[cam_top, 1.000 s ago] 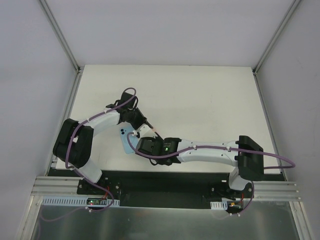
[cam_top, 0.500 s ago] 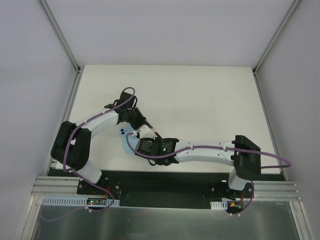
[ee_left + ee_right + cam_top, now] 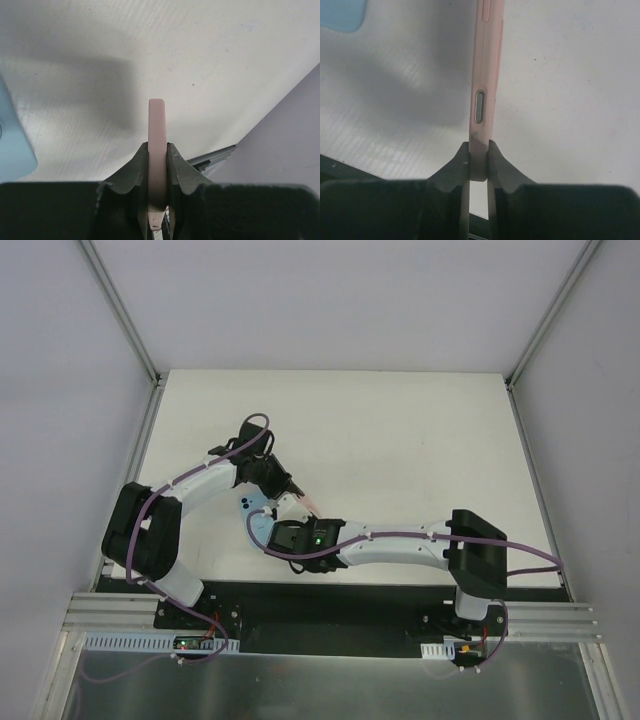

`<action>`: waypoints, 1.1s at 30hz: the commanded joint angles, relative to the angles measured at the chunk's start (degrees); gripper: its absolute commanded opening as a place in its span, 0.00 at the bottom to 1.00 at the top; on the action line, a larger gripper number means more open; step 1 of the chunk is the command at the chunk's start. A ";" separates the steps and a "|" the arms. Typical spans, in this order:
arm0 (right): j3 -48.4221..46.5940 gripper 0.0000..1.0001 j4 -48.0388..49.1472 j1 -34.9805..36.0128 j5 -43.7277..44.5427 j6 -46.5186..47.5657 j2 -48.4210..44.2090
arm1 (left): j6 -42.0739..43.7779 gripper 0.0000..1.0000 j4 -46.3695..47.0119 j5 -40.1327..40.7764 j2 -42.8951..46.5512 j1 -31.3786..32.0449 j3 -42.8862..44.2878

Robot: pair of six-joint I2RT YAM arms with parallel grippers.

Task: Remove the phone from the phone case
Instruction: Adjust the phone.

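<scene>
A pink phone case (image 3: pixel 156 130) is held edge-on above the table between both arms. My left gripper (image 3: pixel 157 150) is shut on one end of it. My right gripper (image 3: pixel 479 150) is shut on the other end (image 3: pixel 482 75), just below a grey oval side button (image 3: pixel 479 106). In the top view only a pink tip (image 3: pixel 307 502) shows between the two wrists. A light-blue phone (image 3: pixel 247 508) with two dark lens dots lies flat on the table beside them, apart from the case and partly under my right arm. Its corner shows in both wrist views (image 3: pixel 12 150) (image 3: pixel 342 12).
The white table (image 3: pixel 400 440) stretches out behind and to the right of the arms. Grey walls (image 3: pixel 60 390) with metal rails close it in on the left and right. A black base plate (image 3: pixel 330 610) runs along the near edge.
My right gripper's jaws have closed onto the pink case. The right arm has shifted a little left, and its elbow has moved in. The left arm holds still.
</scene>
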State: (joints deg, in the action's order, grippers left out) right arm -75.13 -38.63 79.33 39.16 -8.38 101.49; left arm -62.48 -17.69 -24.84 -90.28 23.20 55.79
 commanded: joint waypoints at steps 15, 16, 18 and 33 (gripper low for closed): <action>8.24 0.01 10.49 -15.14 -15.84 -6.56 -21.05 | 6.49 0.92 -1.03 -3.46 9.05 -3.41 6.96; 10.08 0.01 12.60 -16.65 -17.78 -7.60 -24.47 | 7.01 0.93 -0.94 -3.46 10.11 -4.38 6.53; 12.19 0.01 14.71 -20.68 -24.10 -8.84 -27.82 | 8.68 0.93 -0.50 -4.16 13.09 -6.58 5.74; 28.46 0.02 56.11 -41.80 -67.63 -35.55 -39.27 | -2.12 0.91 50.56 -31.23 18.66 -11.51 -11.41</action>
State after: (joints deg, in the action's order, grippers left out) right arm -45.78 -1.56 37.76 -17.12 -34.89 63.59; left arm -59.72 15.14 -47.00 -70.85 11.64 45.15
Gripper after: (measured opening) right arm 0.146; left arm 0.916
